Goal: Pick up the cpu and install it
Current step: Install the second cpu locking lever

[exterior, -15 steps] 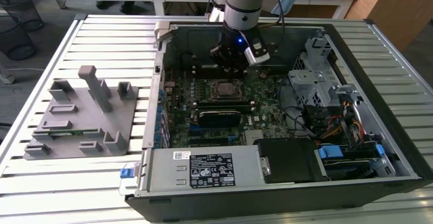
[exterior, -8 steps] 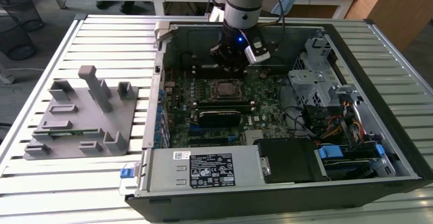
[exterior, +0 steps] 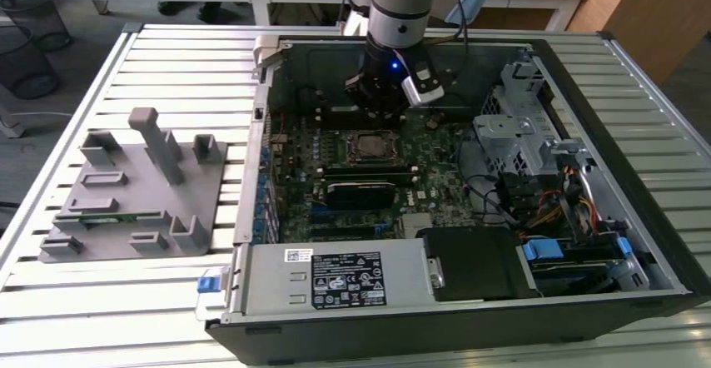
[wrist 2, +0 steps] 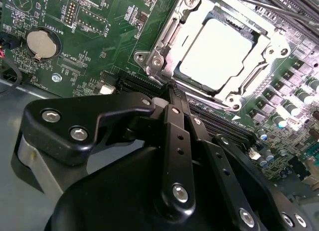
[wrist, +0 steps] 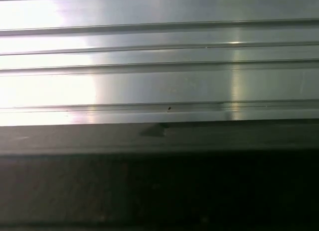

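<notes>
A: Where was the small square cpu with its shiny silver lid (wrist 2: pixel 215 54)?

B: Seated flat in the metal-framed socket (wrist 2: pixel 158 42) on the green motherboard (wrist 2: pixel 94 37), inside the open black computer case (exterior: pixel 622 93). In the exterior view it showed as a pale square (exterior: pixel 368 144) just below the arm's tool.

A: And the black gripper (wrist 2: pixel 172 94)?

B: It hung above the board, beside the socket, apart from the chip. Its fingers (wrist 2: pixel 177 116) met at the tips, closed with nothing between them.

A: Anything outside the case?

B: A grey plastic fixture tray (exterior: pixel 133 193) stood on the slatted aluminium table (exterior: pixel 67 301), toward the exterior view's left.
</notes>
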You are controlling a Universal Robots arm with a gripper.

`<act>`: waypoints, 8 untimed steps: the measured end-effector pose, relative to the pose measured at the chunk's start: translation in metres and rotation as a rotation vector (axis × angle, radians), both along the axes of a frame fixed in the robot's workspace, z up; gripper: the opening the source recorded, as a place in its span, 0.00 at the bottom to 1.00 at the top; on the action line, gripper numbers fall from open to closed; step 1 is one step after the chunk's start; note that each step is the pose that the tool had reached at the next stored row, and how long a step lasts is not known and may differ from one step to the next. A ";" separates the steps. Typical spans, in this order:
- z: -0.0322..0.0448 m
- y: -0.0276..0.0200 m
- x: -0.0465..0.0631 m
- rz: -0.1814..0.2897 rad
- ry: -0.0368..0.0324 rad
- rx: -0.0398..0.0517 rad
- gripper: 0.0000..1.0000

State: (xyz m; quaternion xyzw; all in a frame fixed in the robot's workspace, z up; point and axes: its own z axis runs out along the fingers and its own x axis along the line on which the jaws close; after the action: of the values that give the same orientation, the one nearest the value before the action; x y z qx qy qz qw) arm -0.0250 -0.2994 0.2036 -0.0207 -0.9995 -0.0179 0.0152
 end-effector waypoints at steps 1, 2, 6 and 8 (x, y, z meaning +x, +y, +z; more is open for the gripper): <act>0.0000 -0.0003 0.000 0.000 0.0000 0.0000 0.11; 0.0000 -0.0008 0.000 0.000 0.0000 -0.0001 0.11; 0.0000 -0.0033 0.000 0.000 0.0000 0.0000 0.11; 0.0000 -0.0053 0.000 0.000 0.0000 0.0000 0.11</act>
State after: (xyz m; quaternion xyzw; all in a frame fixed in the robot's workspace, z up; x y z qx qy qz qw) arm -0.0250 -0.3047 0.2036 -0.0207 -0.9995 -0.0179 0.0152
